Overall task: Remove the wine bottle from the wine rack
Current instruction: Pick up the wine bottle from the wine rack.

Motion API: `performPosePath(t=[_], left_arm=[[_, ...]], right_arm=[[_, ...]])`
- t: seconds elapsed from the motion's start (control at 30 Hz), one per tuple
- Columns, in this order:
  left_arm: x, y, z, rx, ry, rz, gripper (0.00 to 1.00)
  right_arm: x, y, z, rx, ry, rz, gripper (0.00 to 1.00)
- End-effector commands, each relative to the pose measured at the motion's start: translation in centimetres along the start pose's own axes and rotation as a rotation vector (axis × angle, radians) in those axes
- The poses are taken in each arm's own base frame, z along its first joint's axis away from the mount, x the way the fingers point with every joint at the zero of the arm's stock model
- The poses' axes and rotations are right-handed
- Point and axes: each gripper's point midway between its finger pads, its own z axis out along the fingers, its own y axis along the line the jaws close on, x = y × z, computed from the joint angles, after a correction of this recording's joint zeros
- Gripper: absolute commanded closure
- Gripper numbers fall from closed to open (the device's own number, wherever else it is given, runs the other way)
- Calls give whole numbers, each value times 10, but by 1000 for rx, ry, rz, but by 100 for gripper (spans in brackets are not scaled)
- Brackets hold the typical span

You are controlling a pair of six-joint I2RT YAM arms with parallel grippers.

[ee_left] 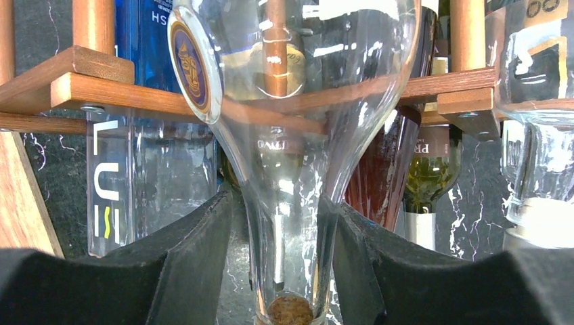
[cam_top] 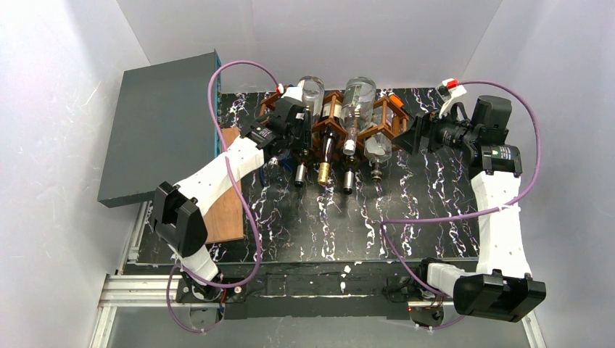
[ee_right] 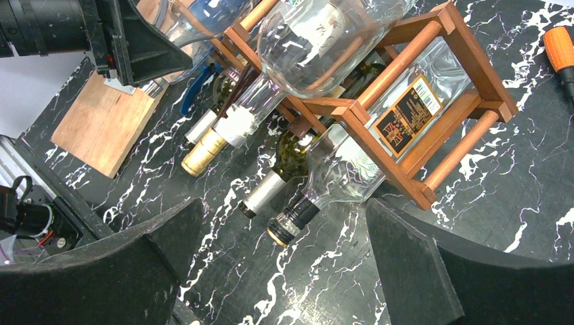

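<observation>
The brown wooden wine rack [cam_top: 395,109] stands at the back middle of the black marble table with several bottles lying in its cells. It also shows in the left wrist view [ee_left: 95,88] and the right wrist view [ee_right: 379,145]. My left gripper [cam_top: 296,134] is at the rack's left end. In the left wrist view my left gripper [ee_left: 284,223] is part open around the neck of a clear corked wine bottle [ee_left: 291,135], whose body [cam_top: 312,90] still lies in the rack. My right gripper [cam_top: 415,138] is open and empty just right of the rack, with nothing between its fingers [ee_right: 420,271].
A grey flat box [cam_top: 159,130] lies at the left, with a wooden board [cam_top: 228,210] beside it. Other bottle necks stick out towards me, including a gold-foiled one [cam_top: 324,170] and a black-capped clear one [ee_right: 291,223]. An orange-handled tool [ee_right: 560,51] lies behind the rack.
</observation>
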Motion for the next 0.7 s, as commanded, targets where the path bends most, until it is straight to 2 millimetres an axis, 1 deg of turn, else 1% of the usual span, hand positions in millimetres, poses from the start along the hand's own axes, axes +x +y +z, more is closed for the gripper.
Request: performPosePath(t=[0.0,0.13,0.27,0.4,0.53,0.6,0.67], left_arm=[[-2,7,3,-21,1,-4,49],[-6,7,-1,-15,1,-9,49],[-8,7,-1,-18,3,-10,49],[-6,7,3,-20,11,-12,53],[-9,7,1,-18,5,-3,67],[-11,8,-2,-20,1,3,76],[-14,8,-7,-15,-8,15,88]], right_arm=[[-8,6,-4,-7,-37,-37,0],[-9,6,-4,-6,-36,-38,0],[-9,6,-4,-7,-37,-36,0],[-8,6,-4,-6,-37,-37,0],[-8,6,-4,-5,-35,-36,0],[-7,5,-5,-3,-35,-36,0],[-7,6,-4,-4,-34,-34,0]])
